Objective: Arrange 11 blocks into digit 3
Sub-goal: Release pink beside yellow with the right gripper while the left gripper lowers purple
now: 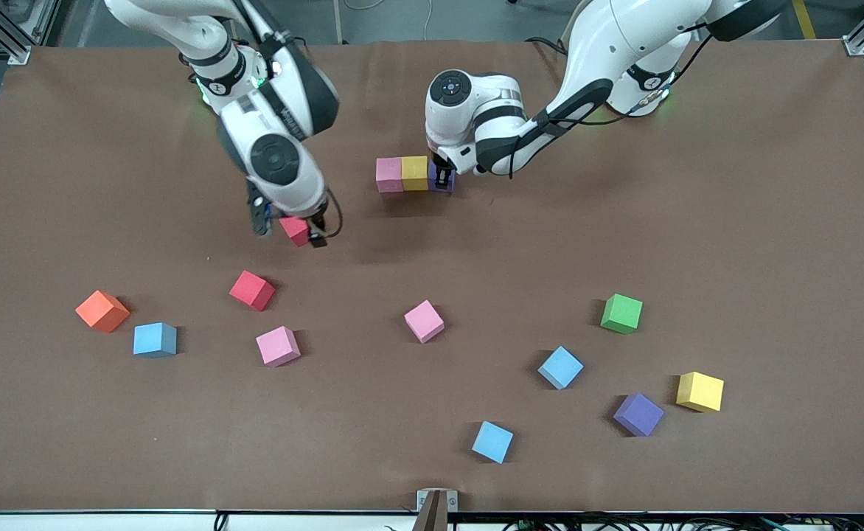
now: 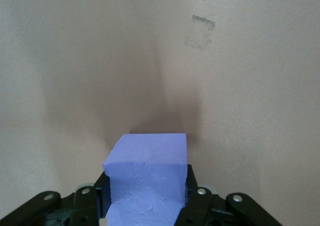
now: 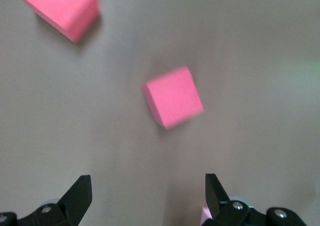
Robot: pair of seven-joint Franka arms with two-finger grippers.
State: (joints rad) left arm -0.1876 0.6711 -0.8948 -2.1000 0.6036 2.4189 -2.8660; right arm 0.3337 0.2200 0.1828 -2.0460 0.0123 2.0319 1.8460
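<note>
Purple foam is clamped in the left hand (image 1: 443, 177): the purple block (image 1: 447, 181) sits between its fingers at the table (image 1: 734, 221) surface, beside the yellow block (image 1: 415, 172), which touches the pink block (image 1: 389, 175). These three form the first bar of the digit 3; whether purple fully touches yellow cannot be told, as the hand covers the joint.

Right hand (image 3: 148, 198) hangs with jaws apart over a red block (image 1: 294, 229), toward the right arm's end of the table from the yellow block. A second red block (image 1: 252, 290) lies nearer the front camera than the first.

Loose blocks all lie nearer the front camera than the yellow block: two pink, three blue, one green, one yellow, one purple, plus an orange cube (image 1: 102, 310) nearest the right arm's end.

Risks, as judged:
- Foam may cling to the fingers on release, dragging the purple block out of line.
- Any sideways drift before opening would shove the row.
- The red block lies skewed to the right jaws; closing on its corners could spin or eject it.
</note>
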